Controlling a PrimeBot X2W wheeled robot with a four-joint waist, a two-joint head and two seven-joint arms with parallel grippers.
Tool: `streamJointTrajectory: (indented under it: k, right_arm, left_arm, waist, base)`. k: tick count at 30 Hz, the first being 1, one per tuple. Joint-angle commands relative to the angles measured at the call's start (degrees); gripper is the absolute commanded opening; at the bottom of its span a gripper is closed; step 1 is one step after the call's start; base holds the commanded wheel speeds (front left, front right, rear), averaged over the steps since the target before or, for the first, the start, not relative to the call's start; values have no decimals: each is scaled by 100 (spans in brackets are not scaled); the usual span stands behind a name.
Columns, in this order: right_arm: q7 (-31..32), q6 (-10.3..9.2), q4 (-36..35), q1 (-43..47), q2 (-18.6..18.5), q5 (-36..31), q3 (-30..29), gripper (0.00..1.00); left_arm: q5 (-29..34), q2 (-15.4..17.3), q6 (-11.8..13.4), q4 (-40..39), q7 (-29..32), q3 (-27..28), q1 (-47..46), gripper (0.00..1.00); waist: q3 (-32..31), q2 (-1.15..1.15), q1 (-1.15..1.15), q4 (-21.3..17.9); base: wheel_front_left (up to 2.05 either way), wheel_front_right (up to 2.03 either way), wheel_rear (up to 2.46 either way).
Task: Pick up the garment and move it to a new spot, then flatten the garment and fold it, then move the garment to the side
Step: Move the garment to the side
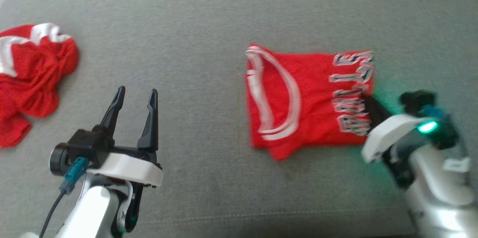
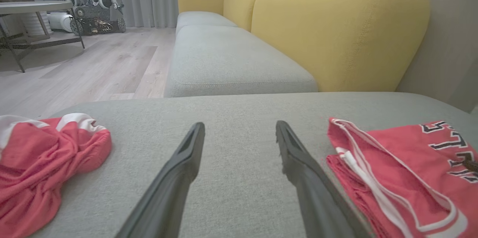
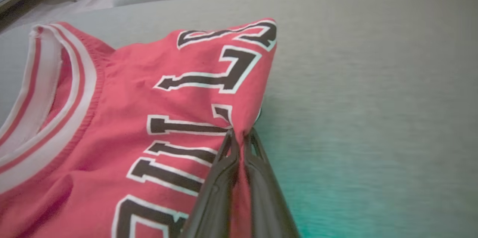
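The right gripper (image 3: 239, 136) is clamped on the folded red jersey (image 3: 149, 99). Its two fingers are pressed together over a pinch of cloth at the jersey's right edge, beside the lettering. The cloth looks thin, light and limp. It will likely sag and drag from a single pinch, so the folded layers could slide apart unless the grip takes all of them at that edge. The jersey lies flat in the right half of the grey cushion (image 1: 205, 43), clear of its front edge. The left gripper (image 1: 136, 94) hangs with fingers spread, holding nothing, over bare cushion to the jersey's left and apart from it. A crumpled red garment (image 1: 30, 77) sits by the cushion's left edge.
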Motion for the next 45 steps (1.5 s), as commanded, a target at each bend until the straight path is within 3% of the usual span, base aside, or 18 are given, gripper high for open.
streamJointTrajectory:
  k: [1, 10, 19, 24, 32, 34, 35, 36, 45]
  right_arm:
    - [-35, -4, -238, -290, -192, -76, -66, 0]
    - [82, -4, 54, -1159, -891, -199, -1041, 0]
    - [-72, -4, 781, -2251, -1559, -315, -1968, 0]
    - [-134, -4, 978, -2478, -1659, -372, -2102, 0]
    - [-241, -4, 1284, -2611, -1513, -576, -2310, 0]
    - [-333, -4, 1313, -2650, -1437, -645, -2366, 41]
    - [-381, -4, 1313, -2663, -1387, -680, -2379, 80]
    - [-438, -4, 1305, -2674, -1341, -714, -2378, 100]
    - [-919, -4, 820, -2329, -974, -952, -2455, 100]
  left_arm:
    - [25, 80, 19, -199, -49, 244, -326, 100]
    - [95, 121, -65, -245, -25, 144, -557, 100]
    - [212, 84, -224, -295, 25, -47, -1091, 100]
    - [253, 65, -270, -248, 6, -87, -1276, 100]
    - [312, 90, -351, -209, -8, -133, -1539, 100]
    - [323, 107, -365, -198, -9, -136, -1596, 100]
    - [327, 118, -368, -193, -11, -134, -1613, 100]
    - [331, 128, -367, -190, -12, -132, -1622, 100]
    - [259, 173, -322, -77, -28, -90, -1465, 100]
  waist:
    - [32, 0, 0, -160]
    - [344, 0, 0, -608]
    - [1153, 0, 0, -680]
    - [1444, 0, 0, -756]
    - [1744, 0, 0, -776]
    - [1786, 0, 0, -785]
    - [1796, 0, 0, -794]
    - [1804, 0, 0, -806]
    - [1493, 0, 0, -920]
  base:
    - [0, 0, 0]
    - [0, 0, 0]
    - [0, 0, 0]
    - [0, 0, 0]
    - [0, 0, 0]
    - [0, 0, 0]
    - [0, 0, 0]
    - [0, 0, 0]
    - [0, 0, 0]
